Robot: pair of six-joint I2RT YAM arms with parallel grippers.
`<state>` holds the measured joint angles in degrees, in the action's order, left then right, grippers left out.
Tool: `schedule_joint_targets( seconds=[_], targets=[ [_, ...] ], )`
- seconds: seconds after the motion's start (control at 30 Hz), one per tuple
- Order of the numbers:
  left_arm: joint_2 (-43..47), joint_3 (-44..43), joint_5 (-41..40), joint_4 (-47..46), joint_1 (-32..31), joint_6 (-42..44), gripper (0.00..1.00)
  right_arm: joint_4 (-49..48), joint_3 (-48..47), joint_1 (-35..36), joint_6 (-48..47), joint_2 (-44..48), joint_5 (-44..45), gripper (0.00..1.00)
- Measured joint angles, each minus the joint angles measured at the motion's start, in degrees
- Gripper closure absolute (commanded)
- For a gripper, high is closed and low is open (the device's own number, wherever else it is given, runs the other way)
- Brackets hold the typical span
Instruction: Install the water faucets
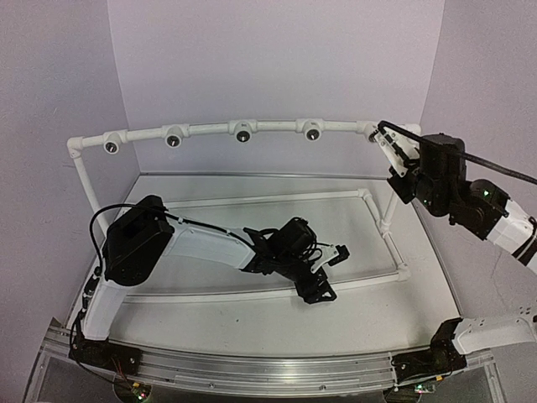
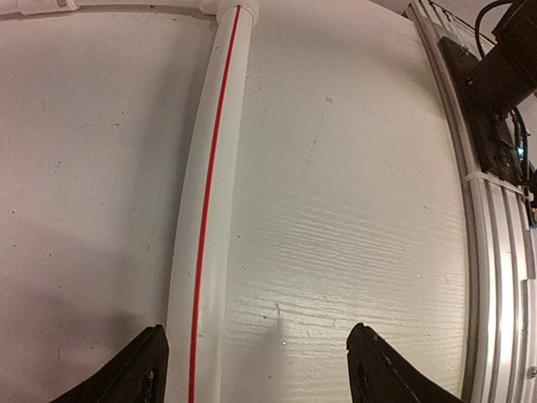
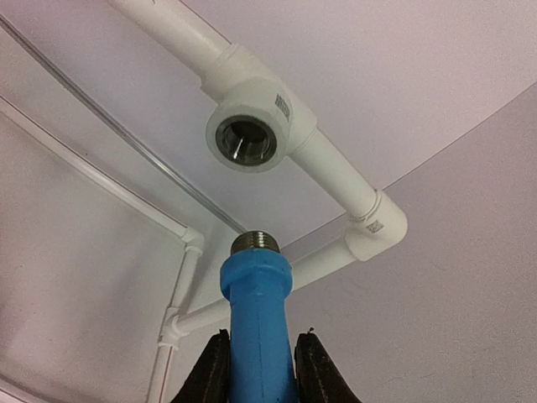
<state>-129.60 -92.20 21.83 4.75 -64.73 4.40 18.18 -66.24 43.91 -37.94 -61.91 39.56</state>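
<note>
A blue water faucet (image 3: 256, 285) is clamped by the right gripper (image 3: 262, 353), threaded end near a tee fitting's socket (image 3: 245, 141); the left gripper (image 2: 256, 369) is spread over a red-striped pipe (image 2: 210, 210).

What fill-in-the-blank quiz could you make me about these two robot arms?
The right gripper is shut on a ___ faucet.
The left gripper hangs ___ above a white pipe.
That pipe bears a ___ stripe.
Missing words: blue; open; red.
</note>
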Motion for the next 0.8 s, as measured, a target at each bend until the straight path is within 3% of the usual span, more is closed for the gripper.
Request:
schedule_joint_targets(
  seconds=[0.13,0.4,0.6,0.8],
  targets=[
    [-2.0,-0.8,-1.6,1.8,0.0,1.7,0.31,-14.2,4.4,6.1,-11.2,-2.7,7.7,1.00],
    [-3.1,0.5,-7.1,-0.6,0.0,3.7,0.64,-39.6,15.4,7.9,-31.2,-5.5,13.7,1.00],
    [-3.1,2.0,-8.0,-3.8,0.3,7.7,0.89,-48.9,17.3,4.4,-38.5,-7.2,12.8,1.00],
    [-3.2,2.6,-6.9,-5.1,0.8,8.2,0.99,-55.1,17.6,2.3,-42.7,-8.0,11.2,1.00]
  ],
)
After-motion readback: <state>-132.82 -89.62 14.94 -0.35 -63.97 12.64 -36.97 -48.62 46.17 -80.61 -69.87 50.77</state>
